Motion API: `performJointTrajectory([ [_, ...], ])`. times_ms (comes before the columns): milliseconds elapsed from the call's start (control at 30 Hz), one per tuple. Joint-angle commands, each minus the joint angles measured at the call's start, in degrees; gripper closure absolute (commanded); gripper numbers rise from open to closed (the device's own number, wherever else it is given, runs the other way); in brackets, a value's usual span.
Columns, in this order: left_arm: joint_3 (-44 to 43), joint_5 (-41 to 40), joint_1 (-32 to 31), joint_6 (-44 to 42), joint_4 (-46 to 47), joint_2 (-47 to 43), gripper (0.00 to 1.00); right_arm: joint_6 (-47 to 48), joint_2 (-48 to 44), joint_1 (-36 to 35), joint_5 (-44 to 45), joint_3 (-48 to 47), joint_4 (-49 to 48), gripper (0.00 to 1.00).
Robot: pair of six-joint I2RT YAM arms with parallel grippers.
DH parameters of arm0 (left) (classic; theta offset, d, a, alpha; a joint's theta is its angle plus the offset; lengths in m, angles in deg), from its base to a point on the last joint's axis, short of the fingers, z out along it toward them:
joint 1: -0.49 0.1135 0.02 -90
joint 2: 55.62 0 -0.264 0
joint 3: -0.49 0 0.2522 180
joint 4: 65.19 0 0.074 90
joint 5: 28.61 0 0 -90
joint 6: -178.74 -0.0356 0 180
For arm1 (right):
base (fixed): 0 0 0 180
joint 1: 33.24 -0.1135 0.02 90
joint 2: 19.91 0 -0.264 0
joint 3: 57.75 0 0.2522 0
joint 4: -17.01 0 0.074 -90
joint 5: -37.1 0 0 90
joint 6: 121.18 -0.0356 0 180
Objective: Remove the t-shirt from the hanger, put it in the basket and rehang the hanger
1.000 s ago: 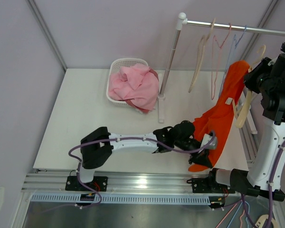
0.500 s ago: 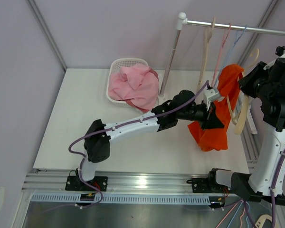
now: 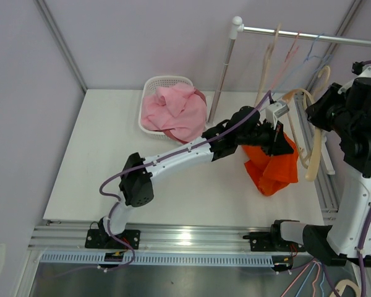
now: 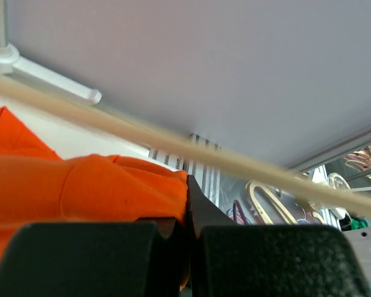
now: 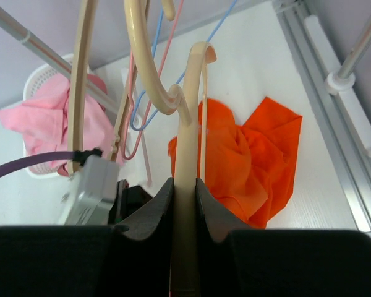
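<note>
One orange t-shirt (image 3: pixel 272 168) off hanger (image 3: pixel 313 139), hanging above worktop (image 3: pixel 111 154), upper edge pinched tight in my left fingers (image 4: pixel 86 260). My right fingers (image 5: pixel 149 213) clamped on bare cream hanger, apart from shirt.

The basket (image 3: pixel 149 83) stands at the bench's (image 3: pixel 111 161) back, a cloth (image 3: pixel 176 111) in it, left of the rack pole (image 3: pixel 219 74). Right of the pole the t-shirt (image 3: pixel 273 167) hangs above the bench, the left fingers (image 4: pixel 80 253) clamped on it. Further right, the right fingers (image 5: pixel 142 210) clamp the hanger (image 5: pixel 187 142). Spare hangers (image 3: pixel 267 68) hang on the rail (image 3: pixel 334 38) behind.
</note>
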Motion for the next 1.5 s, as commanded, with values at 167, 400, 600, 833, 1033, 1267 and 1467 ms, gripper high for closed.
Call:
performJointTrajectory([
  [167,14.76,6.05,-0.49,2.15,7.74,-3.93,0.99,-1.18,-1.52,-0.36,7.21,-5.45,0.23,1.00],
  [400,37.76,5.18,-1.99,3.99,18.72,-8.76,0.99,-2.32,0.23,-0.36,12.83,-5.98,-3.47,1.00],
  [600,57.28,-5.44,-2.17,-4.78,19.96,-28.92,0.99,0.49,6.29,-0.36,19.67,-5.88,-9.27,1.00],
  [833,53.46,-15.93,0.72,-12.88,1.24,-40.04,0.99,6.46,9.82,-0.27,29.45,-4.23,-19.54,1.00],
  [1033,47.13,-10.39,8.37,-12.97,0.28,-44.10,0.99,13.30,13.06,0.25,32.43,-3.07,-34.22,1.00],
  [1267,28.43,-9.51,16.98,-17.98,-5.71,-44.98,0.99,13.33,18.26,7.81,18.85,-6.68,-35.81,1.00],
  [1467,20.14,-10.54,27.60,-18.95,10.12,-41.64,0.99,10.86,21.16,13.96,9.51,-7.91,-36.08,1.00],
])
